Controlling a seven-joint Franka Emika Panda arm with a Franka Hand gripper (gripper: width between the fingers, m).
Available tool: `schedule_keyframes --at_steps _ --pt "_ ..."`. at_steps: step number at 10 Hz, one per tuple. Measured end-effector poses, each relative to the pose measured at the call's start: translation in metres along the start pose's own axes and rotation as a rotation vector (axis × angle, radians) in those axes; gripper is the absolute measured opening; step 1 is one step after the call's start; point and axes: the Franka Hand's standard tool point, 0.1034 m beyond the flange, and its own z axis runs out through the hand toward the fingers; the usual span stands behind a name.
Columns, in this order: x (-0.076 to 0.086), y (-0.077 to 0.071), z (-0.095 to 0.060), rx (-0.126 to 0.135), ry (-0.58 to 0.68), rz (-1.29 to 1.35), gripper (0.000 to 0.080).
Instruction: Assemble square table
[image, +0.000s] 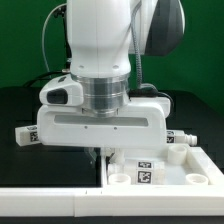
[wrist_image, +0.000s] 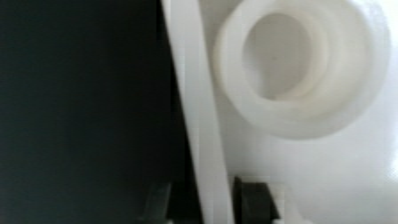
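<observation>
**A:** Wrist view first: what is the tool (wrist_image: 214, 203) doing?

**B:** It is pinching the raised rim (wrist_image: 199, 100) of the square table top (wrist_image: 338, 175). Its two dark fingers (wrist_image: 166, 203) are sitting on either side of that thin white wall, pressed nearly together, with the rim running between them.

**A:** What else is showing there?

**B:** A round corner socket (wrist_image: 294, 62) is filling much of the picture on the top's side of the rim. The black bench (wrist_image: 80, 100) is lying on the other side.

**A:** And where is the top lying in the exterior view?

**B:** It is lying flat on the bench, low in the frame toward the exterior view's right, with round sockets facing up and a tagged leg lying inside it. The arm (image: 100, 40) is standing over the edge nearest the exterior view's left. Its wide white hand is hiding most of the tool, so only a little of the fingers is showing below it.

**A:** Are any loose parts lying about?

**B:** A stubby tagged leg (image: 24, 137) is lying at the middle of the exterior view's left, partly behind the hand. Another leg (image: 181, 141) is poking out on the right, just behind the top. A long white rail (image: 50, 205) is running along the bottom of the frame, in front of the top.
</observation>
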Motion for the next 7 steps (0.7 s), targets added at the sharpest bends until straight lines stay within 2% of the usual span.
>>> schedule_keyframes --at_steps 1,2,3,4,5,6,7 --pt "0.0 0.0 0.0 0.002 0.0 -0.006 0.0071" --pt "-0.001 0.0 0.001 0.003 -0.002 -0.006 0.0138" --pt "-0.001 -0.001 0.001 0.003 -0.002 -0.006 0.0138" --pt "-0.001 -0.001 0.001 0.003 -0.002 -0.007 0.0339" --pt "-0.001 -0.002 -0.001 0.003 -0.005 -0.014 0.0486" --pt "-0.001 -0.005 -0.017 0.008 -0.017 -0.066 0.0486" --pt "0.003 -0.006 -0.032 0.013 -0.018 -0.148 0.0611"
